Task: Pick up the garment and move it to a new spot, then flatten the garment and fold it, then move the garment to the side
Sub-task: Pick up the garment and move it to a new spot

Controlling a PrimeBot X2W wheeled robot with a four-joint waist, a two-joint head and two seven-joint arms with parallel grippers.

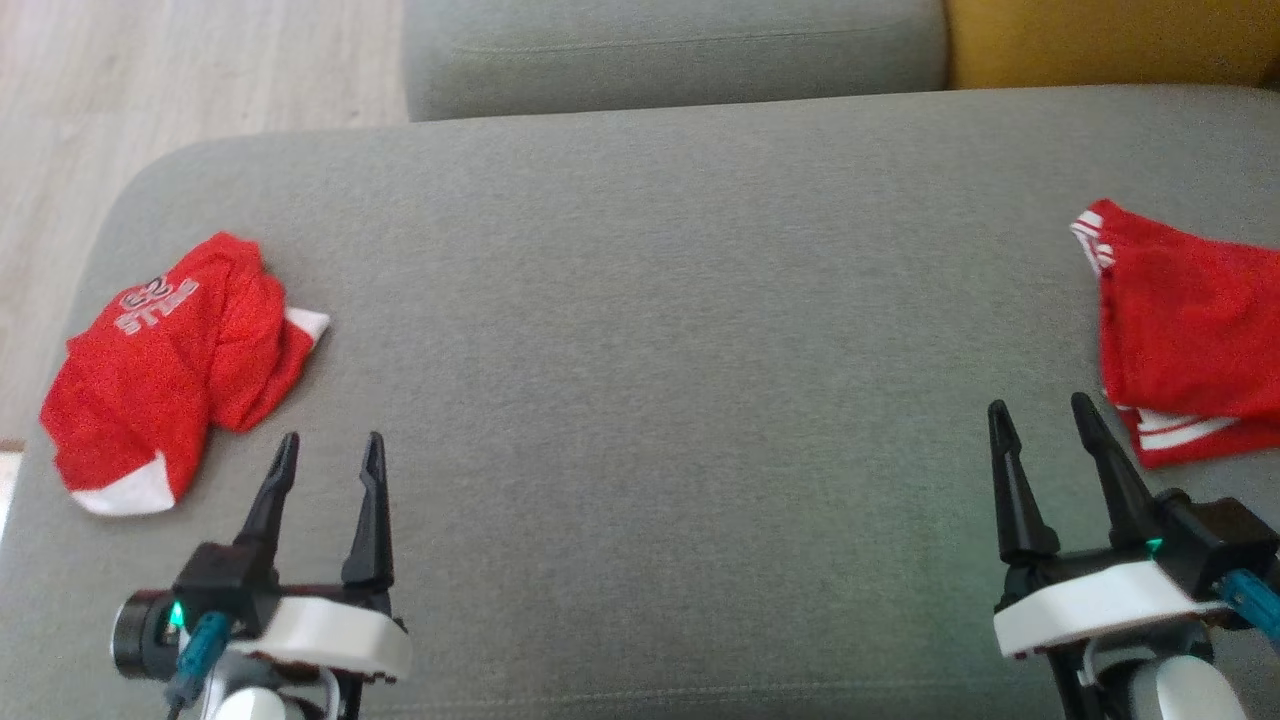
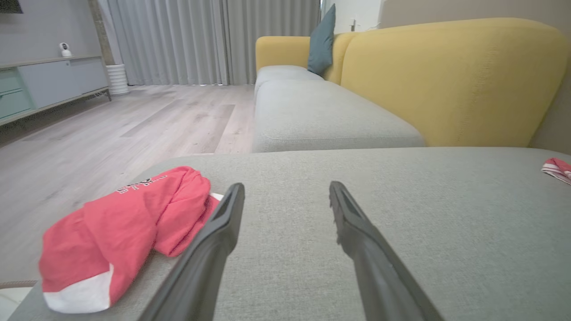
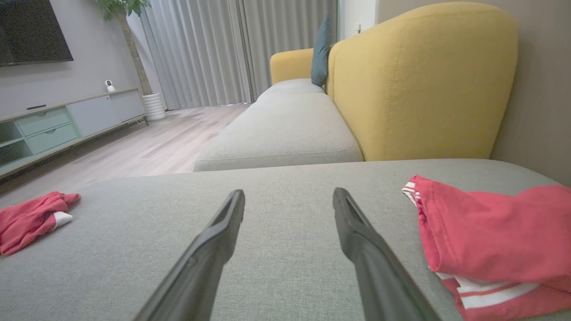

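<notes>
While the left gripper (image 1: 332,440) and right gripper (image 1: 1040,402) are hovering with fingers apart above the grey cushion (image 1: 660,300), the crumpled red garment (image 1: 170,370) is lying at the cushion's left end; pick-up is probably starting, calling for the left gripper to reach there.

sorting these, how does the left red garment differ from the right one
The left garment is bunched up, with printed lettering and plain white trim; the right garment lies flatter, with white stripes at its edges and no lettering showing. Both are red, on the grey cushion.
</notes>
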